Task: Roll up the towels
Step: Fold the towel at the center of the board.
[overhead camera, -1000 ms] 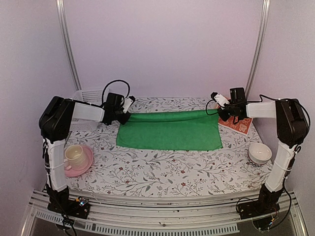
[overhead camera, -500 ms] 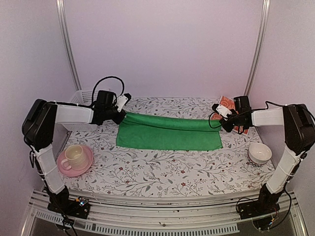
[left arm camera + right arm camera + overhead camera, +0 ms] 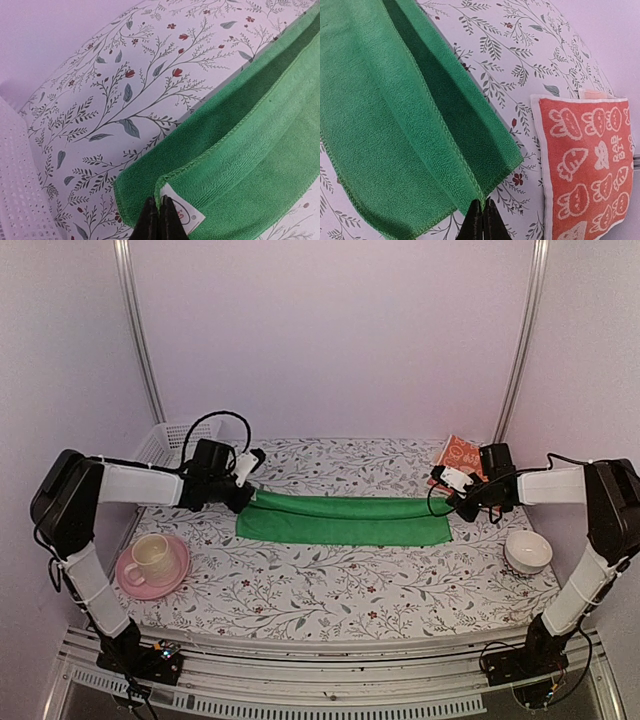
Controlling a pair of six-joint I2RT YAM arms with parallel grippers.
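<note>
The green towel (image 3: 345, 519) lies across the middle of the table, its far edge folded forward over itself into a long narrow band. My left gripper (image 3: 246, 494) is shut on its folded left corner, beside the white label (image 3: 184, 212). My right gripper (image 3: 452, 499) is shut on its folded right corner (image 3: 481, 197). The towel's layers show in the left wrist view (image 3: 250, 145) and in the right wrist view (image 3: 395, 125). The orange-red towel (image 3: 462, 454) with a white pattern lies flat at the back right, also in the right wrist view (image 3: 585, 160).
A pink saucer with a cream cup (image 3: 152, 560) sits at front left. A white bowl (image 3: 527, 551) sits at front right. A white mesh basket (image 3: 172, 436) stands at the back left, also in the left wrist view (image 3: 20, 185). The table (image 3: 330, 590) has a floral cover.
Both grippers have drawn the towel's far edge forward toward the near side. The towel has narrowed from a wide sheet into a thin folded band. The orange-red towel has come into clear view.
</note>
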